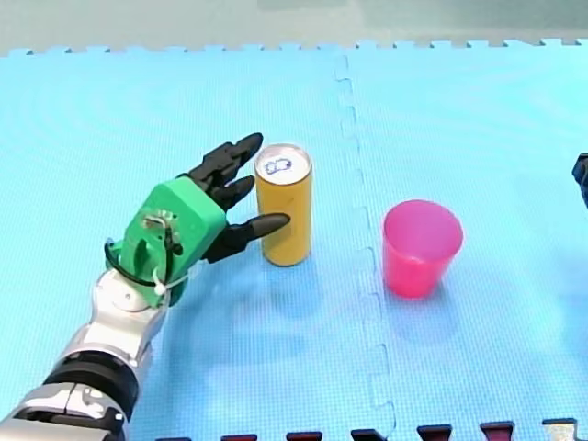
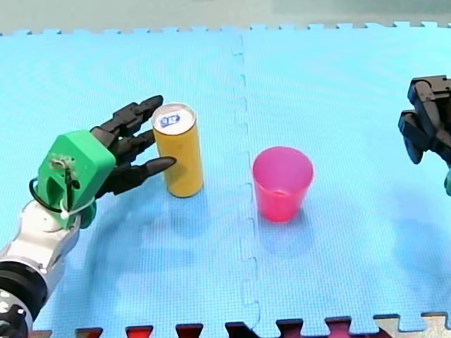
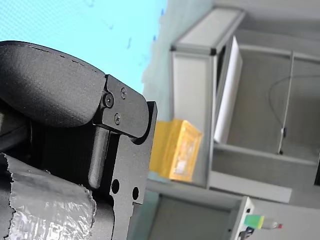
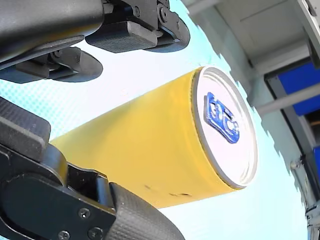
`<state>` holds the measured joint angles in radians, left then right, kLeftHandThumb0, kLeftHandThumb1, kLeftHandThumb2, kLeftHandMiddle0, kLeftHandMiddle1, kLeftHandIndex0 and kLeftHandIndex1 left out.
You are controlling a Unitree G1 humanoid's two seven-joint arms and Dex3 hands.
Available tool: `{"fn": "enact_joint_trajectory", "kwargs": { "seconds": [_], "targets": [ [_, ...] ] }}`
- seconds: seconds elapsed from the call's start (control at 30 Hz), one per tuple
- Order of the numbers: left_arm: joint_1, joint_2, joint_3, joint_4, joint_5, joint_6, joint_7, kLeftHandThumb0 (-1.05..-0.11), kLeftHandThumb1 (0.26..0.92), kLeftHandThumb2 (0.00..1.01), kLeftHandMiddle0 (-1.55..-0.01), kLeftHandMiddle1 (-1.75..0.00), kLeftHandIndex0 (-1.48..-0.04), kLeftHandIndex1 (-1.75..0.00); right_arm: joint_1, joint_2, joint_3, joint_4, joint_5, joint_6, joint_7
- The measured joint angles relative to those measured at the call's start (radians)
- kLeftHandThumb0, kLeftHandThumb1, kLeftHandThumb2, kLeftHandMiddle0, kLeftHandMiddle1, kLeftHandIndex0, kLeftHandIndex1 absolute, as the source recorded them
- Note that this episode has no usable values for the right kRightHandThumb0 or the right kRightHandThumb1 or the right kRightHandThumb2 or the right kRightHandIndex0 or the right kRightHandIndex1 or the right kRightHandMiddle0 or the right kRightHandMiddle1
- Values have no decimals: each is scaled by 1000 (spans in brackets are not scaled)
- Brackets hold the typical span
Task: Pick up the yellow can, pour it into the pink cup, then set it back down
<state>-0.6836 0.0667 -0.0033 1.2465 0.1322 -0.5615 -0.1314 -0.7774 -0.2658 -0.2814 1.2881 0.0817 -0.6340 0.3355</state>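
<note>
One upright yellow can [image 1: 284,219], left hand [image 1: 204,217] flanking

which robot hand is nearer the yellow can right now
Left. The left robot hand, open, is right beside the yellow can, the can between its fingers. The right robot hand is far off to the right, beyond the pink cup.

blue interlocking foam mat [image 1: 459,110]; yellow box [image 3: 177,150] beside grey shelving [image 3: 190,90]
</note>
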Motion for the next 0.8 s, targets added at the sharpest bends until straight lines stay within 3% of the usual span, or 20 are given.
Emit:
{"fn": "enact_joint_trajectory", "kwargs": {
  "seconds": [0.8],
  "targets": [
    [8, 21, -4, 12, 14, 5, 10, -982, 807, 2, -428, -2, -304, -1, 0, -3, 8, 0, -5, 2, -8]
  ]
}}
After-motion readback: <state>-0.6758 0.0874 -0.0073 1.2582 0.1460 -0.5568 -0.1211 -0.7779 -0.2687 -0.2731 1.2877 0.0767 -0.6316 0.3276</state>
